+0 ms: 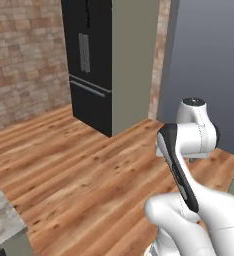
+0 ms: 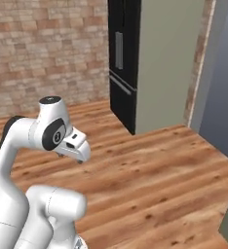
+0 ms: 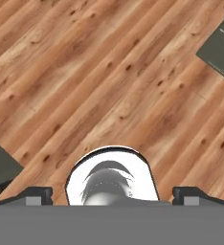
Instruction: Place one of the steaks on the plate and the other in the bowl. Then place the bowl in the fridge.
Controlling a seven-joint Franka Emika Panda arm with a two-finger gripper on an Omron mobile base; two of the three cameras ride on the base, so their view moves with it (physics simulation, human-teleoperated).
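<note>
The fridge [image 1: 91,65] is tall and black with a grey vertical handle. It stands shut across the wooden floor, also seen from the other side as the fridge [image 2: 123,58]. My arm is folded up over the base, well short of it, with the hand pointing down at the floor. In the hand view my gripper [image 3: 113,195] is open, its two dark fingertips [image 3: 37,194] far apart at the bottom with nothing between them. The steaks, the plate and the bowl are out of view.
A beige panel [image 1: 134,60] flanks the fridge, with a brick wall [image 1: 24,55] to its left and a grey wall [image 1: 209,60] to its right. A marble counter corner [image 1: 1,220] juts in at the lower left. A dark cabinet corner [image 3: 219,48] lies near the hand.
</note>
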